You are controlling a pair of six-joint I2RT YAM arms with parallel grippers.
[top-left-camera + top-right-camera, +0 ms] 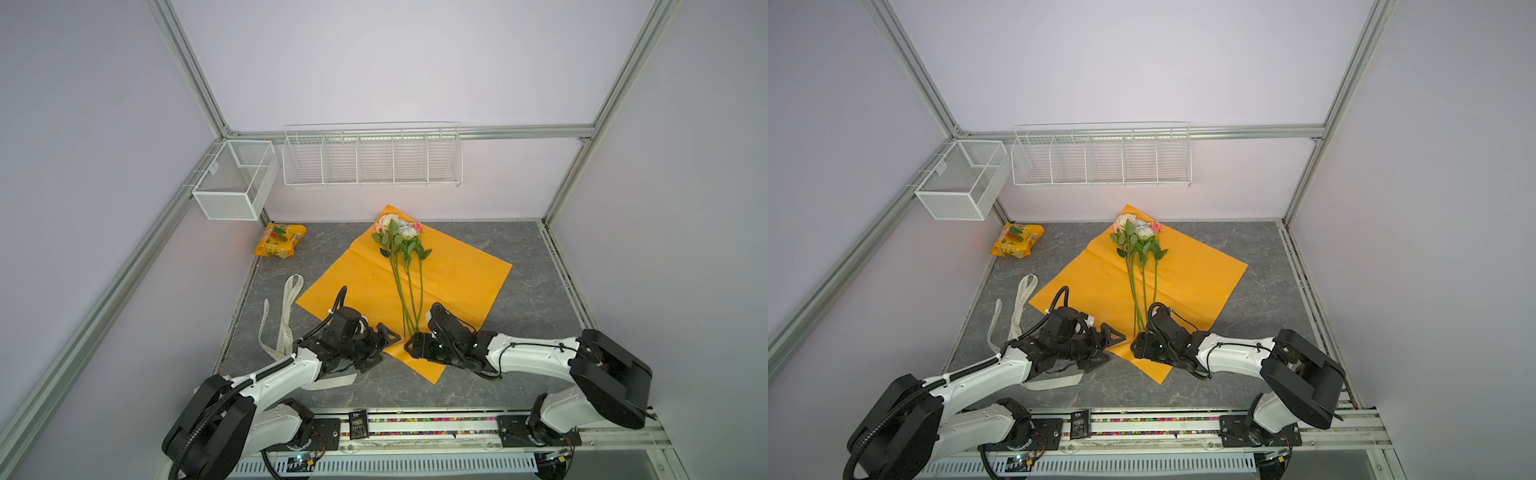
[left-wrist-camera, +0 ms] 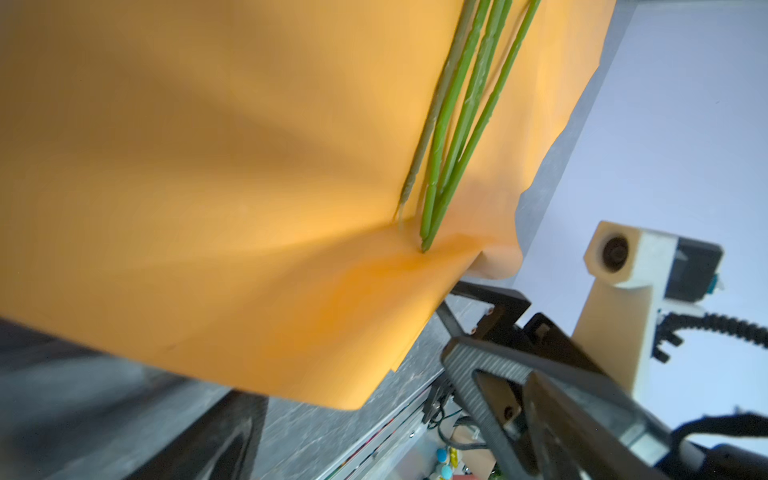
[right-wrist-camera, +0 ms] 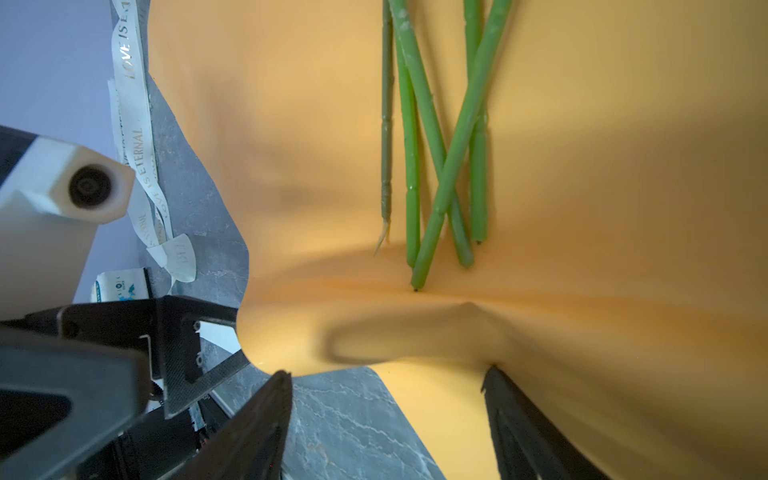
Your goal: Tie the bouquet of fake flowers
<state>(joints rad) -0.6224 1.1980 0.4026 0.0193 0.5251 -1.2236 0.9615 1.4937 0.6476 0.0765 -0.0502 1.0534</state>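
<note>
The bouquet of fake flowers, pink, cream & white cloth roses on long thin green plastic stems, lies loose on a flat square sheet of orange wrapping paper mid-table. Blooms point to the back wall; the stem ends cross near the sheet's front corner. The left gripper sits low at that corner w/ jaws wide, holding nothing. The right gripper faces it, jaws also wide & empty, w/ the paper edge between its fingers. The 2 nearly meet just beyond the stem tips. A cream printed ribbon lies on the grey stone-look tabletop left of the sheet, in neither gripper. Judgement: the bunch is v. light, w/ stems stiff-ish but slick, so they'll prob. roll & splay; the paper is thin & creases easily. Best hold: pinch all stems together low down, approx where they cross, not the blooms.
</note>
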